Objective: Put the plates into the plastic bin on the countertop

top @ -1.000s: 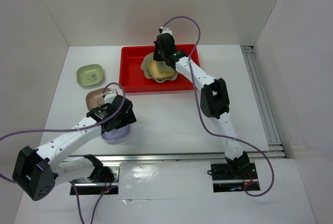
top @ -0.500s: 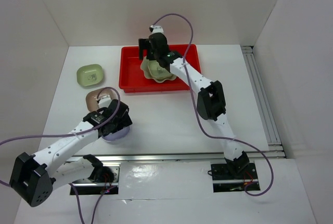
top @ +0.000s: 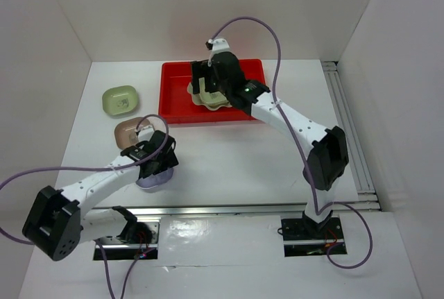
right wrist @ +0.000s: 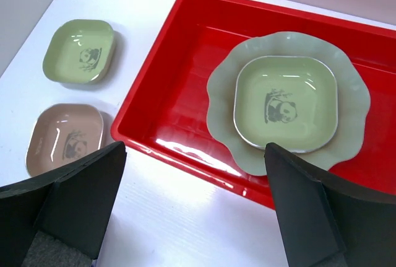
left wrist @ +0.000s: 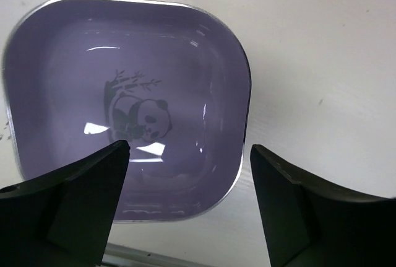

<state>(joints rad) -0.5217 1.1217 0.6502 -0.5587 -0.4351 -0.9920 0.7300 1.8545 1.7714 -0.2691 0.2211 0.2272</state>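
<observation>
**Both pairs of fingers wide open, nothing gripped**

The left fingers (left wrist: pixel 99 174) are spread wide just above the lavender dish (left wrist: pixel 124 106), which sits flat on the white worktop (left wrist: pixel 322 44). One finger is over the dish's hollow, the other beyond its rim. The right fingers (right wrist: pixel 80 186) gape empty above the red bin (right wrist: pixel 185 81). Inside it lies the pale-green scalloped dish (right wrist: pixel 352 93), with a small yellow-green dish (right wrist: pixel 286 103) on top. The olive-green dish (right wrist: pixel 79 50) and tan-brown dish (right wrist: pixel 65 140) rest on the worktop beside the bin.
</observation>
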